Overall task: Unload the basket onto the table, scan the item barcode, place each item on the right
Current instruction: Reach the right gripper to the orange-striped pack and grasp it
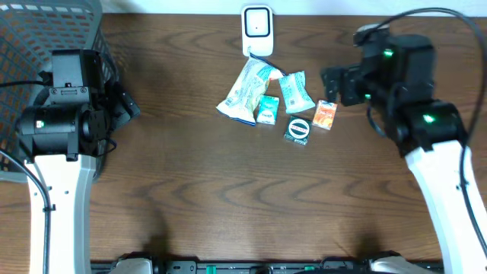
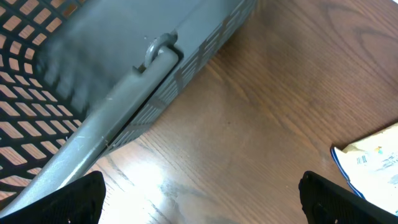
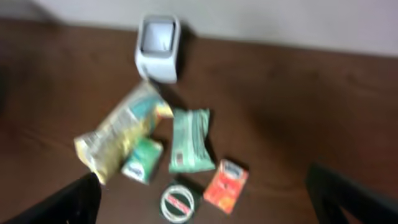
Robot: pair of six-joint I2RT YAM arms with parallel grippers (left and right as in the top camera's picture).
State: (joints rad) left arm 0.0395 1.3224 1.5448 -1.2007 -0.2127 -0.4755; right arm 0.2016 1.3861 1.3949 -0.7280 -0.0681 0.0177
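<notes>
Both of your pincers are released and carry nothing. The left pincer [image 2: 200, 198] hangs over bare tabletop [image 2: 261, 106] just beside the grey mesh basket [image 2: 118, 87], and the right pincer [image 3: 202, 180] hovers above the goods with its jaws spread wide. The items lie in a close cluster at the far middle of the tabletop, just in front of the white scanner [image 1: 257, 29]: a long snack bag [image 1: 245, 93], a green packet [image 1: 296, 91], a small teal packet [image 1: 267, 110], a dark square box and an orange box [image 1: 325, 115], some of them touching. I judge the step in hand to be picking one item, and your right arm is the nearer. Take the orange box first, since it sits at the edge of the cluster on that arm's side, with free tabletop beyond it. Come down with the jaws across its narrow width so you do not nudge the dark box just beside it. Grip it by the edges, leave the printed faces uncovered, then turn the coded face squarely toward the scanner's window. No writing can be read: the right wrist view is blurred, the dark box shows only a red band across a white ring, and the print on the snack bag's corner in the left wrist view is too fine to make out.
</notes>
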